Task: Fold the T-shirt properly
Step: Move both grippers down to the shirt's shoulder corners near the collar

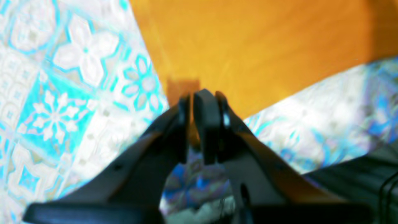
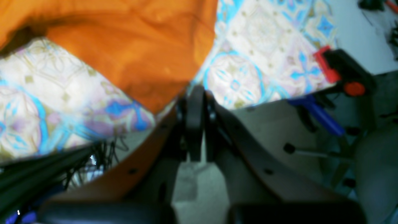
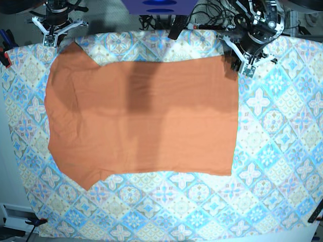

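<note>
The burnt-orange T-shirt (image 3: 141, 116) lies spread flat on the patterned tablecloth (image 3: 272, 131), sleeves toward the left. My left gripper (image 3: 241, 68) sits at its top right corner. In the left wrist view its fingers (image 1: 192, 95) stand almost together, with the corner of the T-shirt (image 1: 255, 46) lying on the table below them. My right gripper (image 3: 55, 39) is at the top left, beside the sleeve tip. In the right wrist view its fingers (image 2: 196, 90) are pressed shut and the T-shirt (image 2: 133, 49) reaches their tip. That cloth is not pinched.
A red and black clamp (image 2: 339, 68) and a blue handle (image 2: 317, 115) sit at the table's edge by the right arm. Cables (image 3: 212, 15) crowd the back edge. The tablecloth (image 1: 77, 93) runs out to every side of the shirt.
</note>
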Action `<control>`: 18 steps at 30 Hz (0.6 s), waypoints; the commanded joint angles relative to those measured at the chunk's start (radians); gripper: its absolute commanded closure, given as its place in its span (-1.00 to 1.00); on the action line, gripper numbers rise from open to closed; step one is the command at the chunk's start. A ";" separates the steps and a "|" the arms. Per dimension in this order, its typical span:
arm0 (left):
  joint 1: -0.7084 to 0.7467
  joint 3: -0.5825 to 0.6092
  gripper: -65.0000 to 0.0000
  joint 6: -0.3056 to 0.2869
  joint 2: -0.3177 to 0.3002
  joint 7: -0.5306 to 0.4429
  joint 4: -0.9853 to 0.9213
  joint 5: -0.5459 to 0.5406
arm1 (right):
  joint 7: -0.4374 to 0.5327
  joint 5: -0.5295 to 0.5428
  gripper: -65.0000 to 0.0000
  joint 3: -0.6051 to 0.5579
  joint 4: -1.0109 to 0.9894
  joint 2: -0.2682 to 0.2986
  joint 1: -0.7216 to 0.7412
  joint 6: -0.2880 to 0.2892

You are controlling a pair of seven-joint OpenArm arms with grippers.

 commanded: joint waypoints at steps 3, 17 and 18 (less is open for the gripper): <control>-0.020 -0.044 0.77 -0.072 -0.002 0.057 0.020 -0.013 | -0.030 0.000 0.86 -0.002 0.021 0.038 0.008 -0.007; -0.028 -0.277 0.77 -0.201 0.004 0.224 0.024 -0.129 | -0.040 0.006 -0.20 -0.014 0.030 0.052 0.048 -0.007; -0.031 -0.282 0.77 -0.201 -0.001 0.235 0.024 -0.136 | -0.038 0.006 -0.25 -0.014 0.030 0.052 0.053 -0.007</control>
